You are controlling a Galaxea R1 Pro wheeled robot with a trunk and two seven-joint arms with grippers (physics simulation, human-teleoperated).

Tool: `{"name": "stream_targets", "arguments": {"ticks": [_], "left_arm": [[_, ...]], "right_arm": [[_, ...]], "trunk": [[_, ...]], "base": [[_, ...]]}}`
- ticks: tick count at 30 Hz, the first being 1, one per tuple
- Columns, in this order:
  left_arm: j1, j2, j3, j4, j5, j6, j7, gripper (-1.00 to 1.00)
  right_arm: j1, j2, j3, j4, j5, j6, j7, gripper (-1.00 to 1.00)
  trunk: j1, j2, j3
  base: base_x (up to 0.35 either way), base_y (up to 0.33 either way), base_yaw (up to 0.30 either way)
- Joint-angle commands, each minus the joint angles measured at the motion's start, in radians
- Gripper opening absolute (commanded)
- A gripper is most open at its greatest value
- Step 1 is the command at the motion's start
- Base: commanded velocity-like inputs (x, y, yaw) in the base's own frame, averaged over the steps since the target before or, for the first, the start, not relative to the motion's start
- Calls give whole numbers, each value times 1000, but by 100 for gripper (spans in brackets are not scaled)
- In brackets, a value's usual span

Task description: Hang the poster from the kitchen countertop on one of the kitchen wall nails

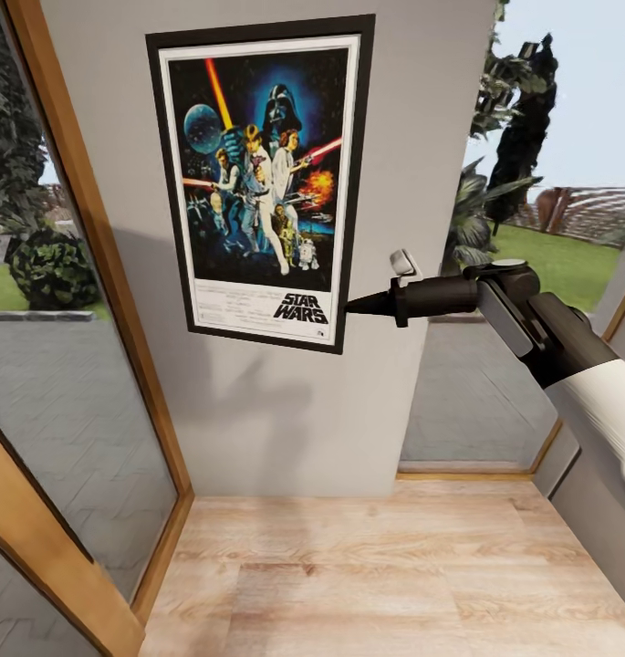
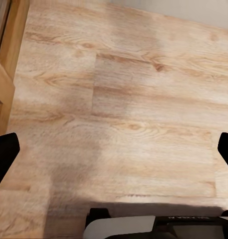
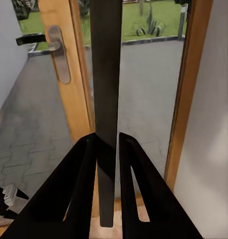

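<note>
The poster (image 1: 257, 173), black-framed with colourful figures and "STAR WARS" lettering, is held upright in the air in front of the grey wall (image 1: 285, 411). My right gripper (image 1: 353, 306) reaches in from the right and is shut on the frame's lower right edge. In the right wrist view the poster (image 3: 106, 74) shows edge-on as a dark strip pinched between the two black fingers (image 3: 84, 164) of the right gripper (image 3: 108, 137). My left gripper (image 2: 114, 154) is open over the wood floor (image 2: 118, 99), holding nothing. The wall nails are hidden, and the kitchen countertop is out of view.
Tall windows with wooden frames (image 1: 102, 228) flank the narrow wall on both sides. A door handle (image 3: 59, 55) sits on a wooden frame beyond the poster. Pale plank floor (image 1: 367, 575) lies below the wall.
</note>
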Motion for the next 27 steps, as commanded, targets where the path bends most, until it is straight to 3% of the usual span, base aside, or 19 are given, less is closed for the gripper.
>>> {"name": "stream_targets", "arguments": {"ticks": [1, 27], "left_arm": [[0, 0, 2, -1, 1, -1, -5, 100], [0, 0, 2, -1, 1, -1, -4, 100]], "right_arm": [[-2, -1, 3, 0, -10, 10, -1, -100], [-2, 0, 3, -1, -10, 10, 0, -100]], "trunk": [[1, -2, -2], [1, -2, -2]], "base": [[285, 0, 0], [330, 0, 0]]}}
